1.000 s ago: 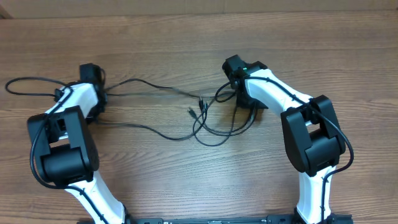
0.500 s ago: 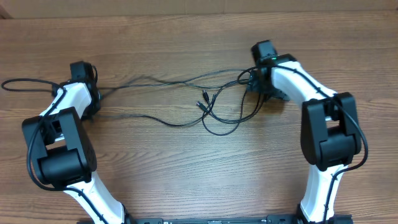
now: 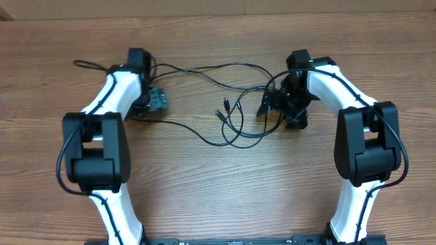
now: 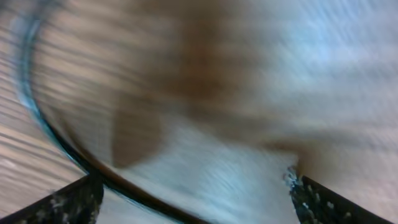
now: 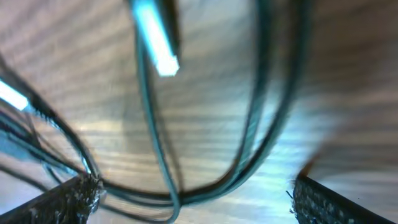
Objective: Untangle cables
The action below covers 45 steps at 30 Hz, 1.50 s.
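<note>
Thin black cables (image 3: 235,133) lie looped together at mid-table, two small plug ends (image 3: 222,110) poking out at the left of the knot. One strand arcs along the top toward my left arm. My left gripper (image 3: 158,102) stands open left of the tangle; its blurred wrist view shows one cable (image 4: 143,195) on the wood crossing between the spread fingers. My right gripper (image 3: 278,110) is open over the tangle's right side. The right wrist view shows several cables (image 5: 264,143) and a silver-tipped plug (image 5: 155,46) lying loose between its fingers.
The wooden table (image 3: 218,190) carries only the cables. A cable tail (image 3: 82,64) reaches out at the far left behind my left arm. Both arm bases stand at the near edge.
My left arm has swung right toward the middle and its jaws have opened. The right gripper has opened too, and the stretched cables have gone slack into looser loops.
</note>
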{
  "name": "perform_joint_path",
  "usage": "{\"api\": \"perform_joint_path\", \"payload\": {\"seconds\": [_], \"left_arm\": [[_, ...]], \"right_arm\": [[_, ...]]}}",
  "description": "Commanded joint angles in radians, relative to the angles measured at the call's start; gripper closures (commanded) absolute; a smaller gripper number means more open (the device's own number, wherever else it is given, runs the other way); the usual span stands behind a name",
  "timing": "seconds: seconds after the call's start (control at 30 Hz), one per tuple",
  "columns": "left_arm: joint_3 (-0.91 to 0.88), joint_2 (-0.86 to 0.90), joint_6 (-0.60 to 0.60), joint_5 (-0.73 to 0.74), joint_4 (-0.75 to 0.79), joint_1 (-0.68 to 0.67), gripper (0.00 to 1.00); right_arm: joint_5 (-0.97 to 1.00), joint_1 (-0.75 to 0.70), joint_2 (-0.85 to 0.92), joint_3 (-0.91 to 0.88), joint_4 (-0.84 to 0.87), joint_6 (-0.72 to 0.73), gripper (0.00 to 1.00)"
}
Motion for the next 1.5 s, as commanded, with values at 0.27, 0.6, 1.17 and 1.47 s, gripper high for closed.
{"api": "perform_joint_path", "payload": {"seconds": [0.27,0.6,1.17,1.47], "left_arm": [[0.37,0.083,0.035,0.252,-0.434,-0.073,0.12],[0.327,0.085,0.105,0.299,-0.5,-0.262,0.26],[-0.097,0.086,-0.084,-0.04,-0.251,-0.264,0.17],[-0.2,0.088,-0.249,-0.213,-0.166,-0.079,0.15]], "right_arm": [[0.003,0.001,0.019,0.042,-0.031,-0.041,0.01],[0.003,-0.135,0.016,0.078,-0.052,-0.021,0.0],[0.39,-0.06,0.018,-0.177,0.167,0.154,0.04],[0.513,-0.056,0.018,-0.223,0.158,0.159,0.0]]}}
